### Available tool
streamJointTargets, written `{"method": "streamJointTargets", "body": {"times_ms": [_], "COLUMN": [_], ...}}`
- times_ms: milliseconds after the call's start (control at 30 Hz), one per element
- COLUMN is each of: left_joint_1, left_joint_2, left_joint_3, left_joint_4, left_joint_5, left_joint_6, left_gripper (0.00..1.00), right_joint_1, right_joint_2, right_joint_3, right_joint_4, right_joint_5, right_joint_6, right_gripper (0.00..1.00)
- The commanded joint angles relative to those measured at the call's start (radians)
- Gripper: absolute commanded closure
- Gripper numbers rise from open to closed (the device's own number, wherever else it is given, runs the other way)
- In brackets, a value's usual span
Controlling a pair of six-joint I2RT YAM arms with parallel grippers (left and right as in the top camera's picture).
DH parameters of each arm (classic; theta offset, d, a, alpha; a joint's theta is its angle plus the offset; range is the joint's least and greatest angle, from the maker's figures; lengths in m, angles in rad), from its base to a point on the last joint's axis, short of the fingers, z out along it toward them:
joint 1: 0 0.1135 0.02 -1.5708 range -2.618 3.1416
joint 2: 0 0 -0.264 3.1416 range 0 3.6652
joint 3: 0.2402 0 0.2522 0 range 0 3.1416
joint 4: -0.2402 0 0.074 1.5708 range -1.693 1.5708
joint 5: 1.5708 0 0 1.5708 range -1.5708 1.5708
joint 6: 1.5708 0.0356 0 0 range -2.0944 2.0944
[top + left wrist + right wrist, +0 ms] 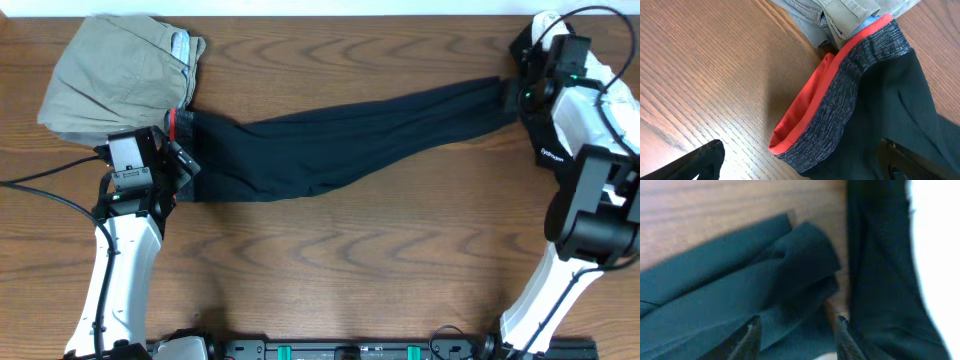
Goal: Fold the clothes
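matt black stretch-cloth pants (pixel 330 150); grained wood table (pixel 350 260)

Khaki trousers (pixel 115 75) lie folded on the wooden table (pixel 350 270), top left.

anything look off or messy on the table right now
Yes. The black pants lie slanted across the table, bunched into a narrow, wrinkled band rather than flat. Their waistband gapes open, red lining showing, right against the khaki trousers. The cuffs at the other end are crumpled.
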Motion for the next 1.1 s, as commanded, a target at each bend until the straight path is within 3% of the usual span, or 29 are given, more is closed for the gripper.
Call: {"method": "streamJointTargets", "body": {"times_ms": [0,567,700,833,1067], "left_joint_1": [0.003,0.003,0.003,0.003,0.003], "left_joint_2": [-0.003,-0.002,-0.002,-0.002,-0.002], "left_joint_3": [0.021,0.019,0.019,0.019,0.018], "left_joint_4": [-0.007,-0.028,-0.032,-0.036,-0.043], "left_joint_5": [-0.008,-0.008,-0.008,-0.008,-0.008], "left_joint_6": [0.024,0.024,0.024,0.024,0.024], "left_gripper": [0.02,0.02,0.02,0.02,0.02], "right_joint_1": [0.013,0.018,0.024,0.029,0.028], "right_joint_2": [0.039,0.165,0.177,0.167,0.124], "right_joint_3": [0.018,0.018,0.018,0.018,0.048], "right_joint_4": [0.011,0.077,0.050,0.013,-0.106], "right_joint_5": [0.022,0.073,0.046,-0.006,-0.036], "right_joint_6": [-0.040,-0.039,-0.039,-0.037,-0.011], "right_gripper": [0.55,0.52,0.65,0.96,0.99]}}
